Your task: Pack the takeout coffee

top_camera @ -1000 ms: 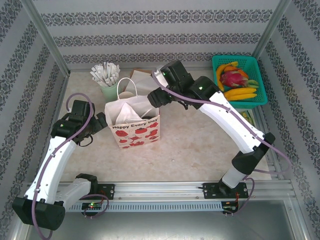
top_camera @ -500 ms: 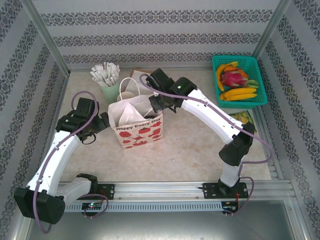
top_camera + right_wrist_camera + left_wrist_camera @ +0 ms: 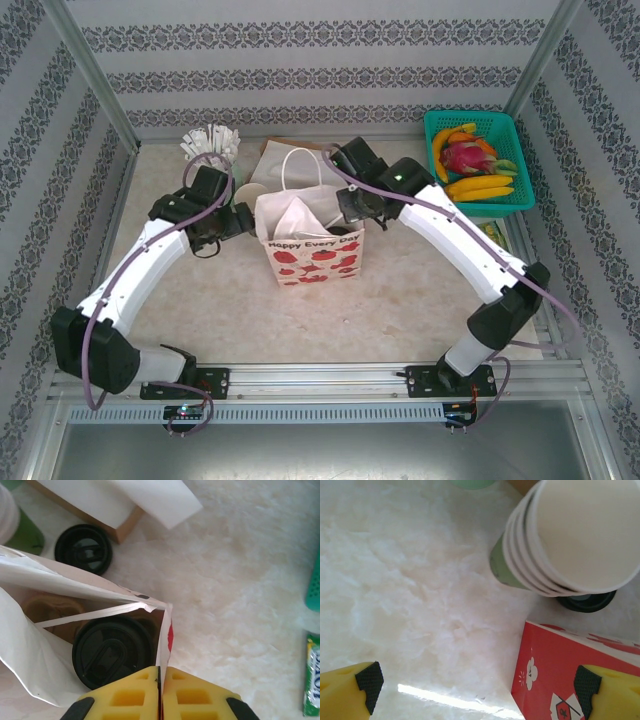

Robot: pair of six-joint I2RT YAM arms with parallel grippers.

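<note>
Inside the paper bag (image 3: 20,645), the takeout coffee (image 3: 112,652) stands upright, lid up, just beside the right hand (image 3: 161,680), which pinches the bag's rim; the left hand (image 3: 477,682) is spread wide.

Bare counter (image 3: 300,320) lower centre of frame: free to pass. Mid-frame, paper bag (image 3: 312,255) stands w/ cup stack (image 3: 580,530) & black lid (image 3: 83,548) crowding its upper-left. Takeout coffee (image 3: 112,652) fills part of bag mouth.

- The left arm (image 3: 140,265) stretches up to the left side of the white paper bag with red strawberry print (image 3: 312,255).
- The left gripper (image 3: 477,685) points down beside the bag's left wall, yellow fingers (image 3: 345,692) spread wide, holding nothing.
- The right arm (image 3: 460,240) arcs to the bag's right rim.
- The right gripper (image 3: 161,680) is pinched closed on that rim's paper edge.
</note>
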